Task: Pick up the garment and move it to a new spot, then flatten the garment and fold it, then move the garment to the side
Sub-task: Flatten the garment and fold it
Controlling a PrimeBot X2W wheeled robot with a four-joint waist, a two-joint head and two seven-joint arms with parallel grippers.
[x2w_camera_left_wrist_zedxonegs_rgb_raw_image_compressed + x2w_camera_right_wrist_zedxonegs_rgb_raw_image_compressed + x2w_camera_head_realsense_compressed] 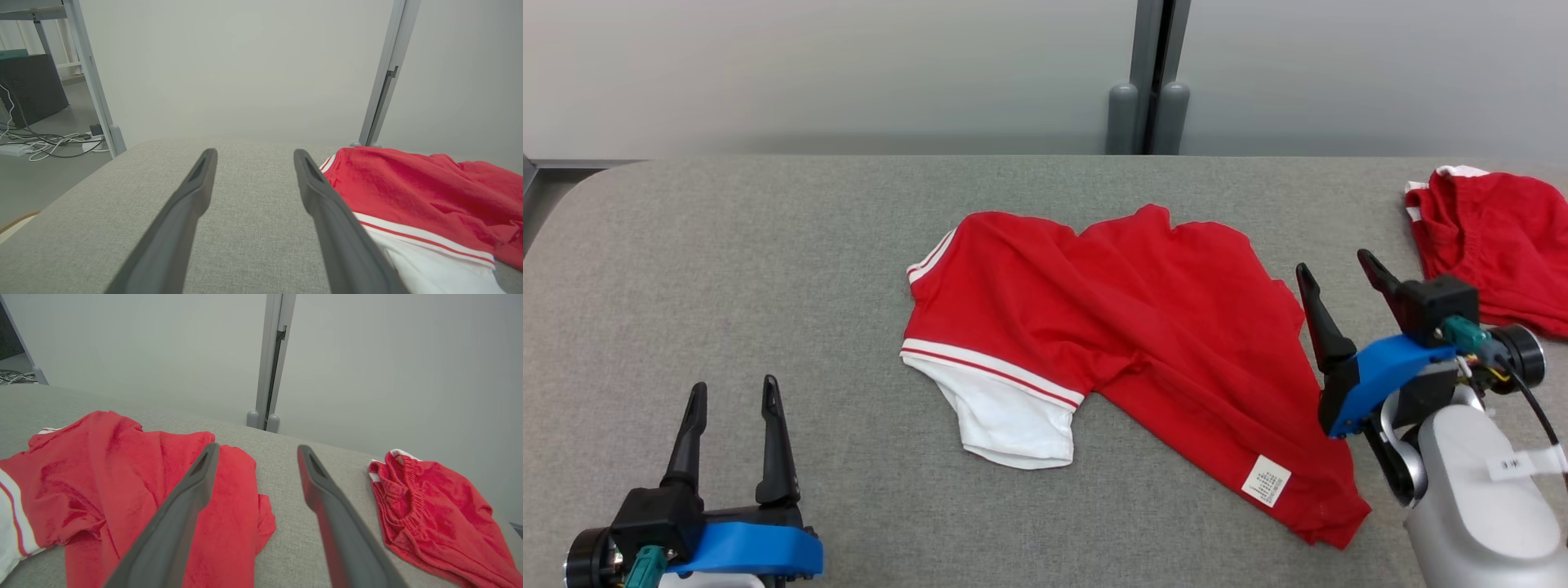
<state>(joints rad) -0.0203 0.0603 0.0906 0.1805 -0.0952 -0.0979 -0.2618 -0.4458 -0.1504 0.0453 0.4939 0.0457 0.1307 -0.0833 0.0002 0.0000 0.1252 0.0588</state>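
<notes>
A red garment [1143, 327] with white striped sleeve trim and a white inner layer lies crumpled in the middle of the grey table [727, 269]; a white care label shows near its lower right hem. My right gripper [1335, 269] hovers open just off the garment's right edge, nothing between its fingers. In the right wrist view the garment [122, 486] lies left of and under the left finger [192, 490]. Far to the lower left, my left gripper [734, 392] stands open and well apart from the cloth. The left wrist view has the garment [421, 192] to the right of the fingers.
A second red piece of clothing [1494, 245] with an elastic waistband lies at the table's far right, also seen as red shorts [429, 514]. A grey post [1147, 90] stands behind the table against a pale wall. Cables and a dark box [32, 90] sit on the floor off the table's left.
</notes>
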